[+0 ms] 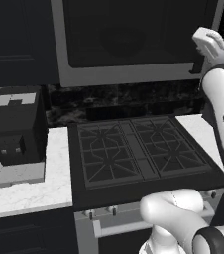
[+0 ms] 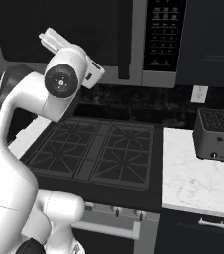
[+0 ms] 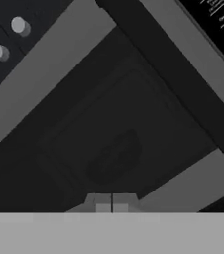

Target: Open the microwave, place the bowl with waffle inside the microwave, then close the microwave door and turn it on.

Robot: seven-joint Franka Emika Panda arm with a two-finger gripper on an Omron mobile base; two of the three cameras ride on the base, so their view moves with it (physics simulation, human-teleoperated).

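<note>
The microwave (image 1: 134, 74) hangs above the stove with its door (image 3: 114, 149) closed, and a dark rounded shape shows dimly through the dark glass. The black bar handle (image 2: 125, 39) runs down the door's right edge, beside the keypad strip (image 2: 164, 32). My gripper (image 3: 111, 204) is raised in front of the door's lower part, left of the handle (image 3: 173, 84). Its fingertips are together with nothing between them. The hand is rolled, so the door appears diagonal in the hand view. The white hand (image 1: 210, 42) stands well back from the glass. The bowl with waffle is out of view.
A black gas cooktop (image 1: 139, 149) lies below the microwave. A black coffee machine (image 1: 17, 124) stands on the white counter to the left, and a small grey toaster (image 2: 213, 134) on the marble counter (image 2: 198, 188) to the right. Dark cabinets flank the microwave.
</note>
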